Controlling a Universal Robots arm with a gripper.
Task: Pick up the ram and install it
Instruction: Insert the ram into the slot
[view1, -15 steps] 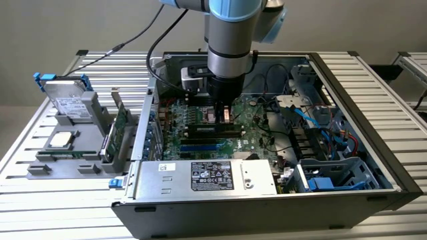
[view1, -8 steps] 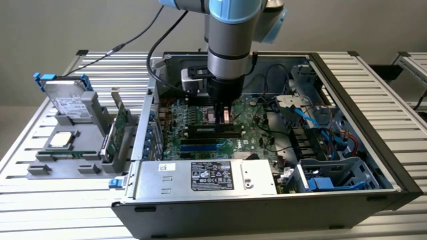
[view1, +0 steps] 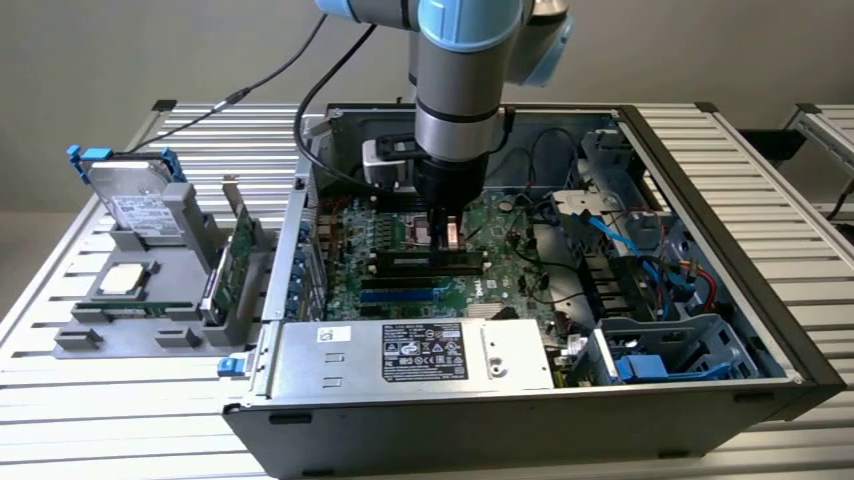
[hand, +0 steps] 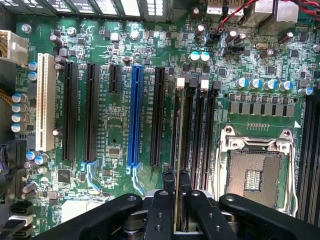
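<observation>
The arm (view1: 461, 60) reaches down into the open case (view1: 721, 200). The gripper (view1: 450, 245) is low over the green board (view1: 358, 250), near its middle. Its two fingers are close together and pinch the ram (view1: 450, 232), which stands up on its edge between them. In the wrist view the gripper (hand: 176, 176) shows two black fingers (hand: 168, 187). The ram (hand: 176, 220) is a thin pale strip squeezed between them, seen from its edge. It sits right over a row of four thin black slots (hand: 200, 125). It lines up with the slot at the end of the row, the one next to a long black slot (hand: 157, 115). I cannot tell if the ram touches that slot or hangs just above it. On the other side of the four slots is the square socket (hand: 252, 175) with its metal frame. Past the long black slot there is a blue slot (hand: 134, 115). Farther off is a white slot (hand: 46, 100). In the exterior view a grey power box (view1: 414, 355) with a label sits at the front of the case. Outside the case, on the exterior view's left, a grey tray (view1: 80, 340) rests on the table (view1: 80, 430). The tray holds a hard drive (view1: 140, 200) standing up, a square silver chip (view1: 123, 280) lying flat and a green card (view1: 243, 255) on its edge. These are well apart from the gripper.
</observation>
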